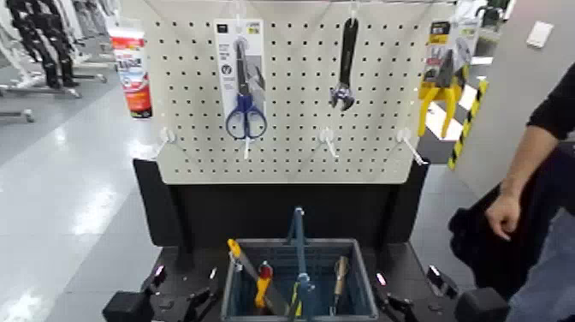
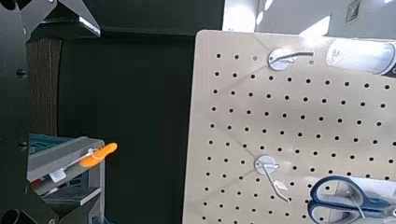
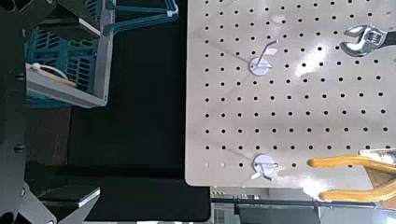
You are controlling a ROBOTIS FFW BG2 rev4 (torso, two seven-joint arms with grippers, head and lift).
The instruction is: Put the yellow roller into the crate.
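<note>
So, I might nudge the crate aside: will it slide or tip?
Probably slides: the crate looks wide and low. Its latticed plastic walls suggest it is light, though the tools inside add weight. Pushed high on the centre handle, it might rock.

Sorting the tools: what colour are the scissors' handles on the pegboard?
Blue; the scissors show best in the head view.

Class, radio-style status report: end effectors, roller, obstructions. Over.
Left end effector and right end effector parked low, flanking crate. Yellow roller not identifiable in any view. Person's hand near pegboard's right side.
</note>
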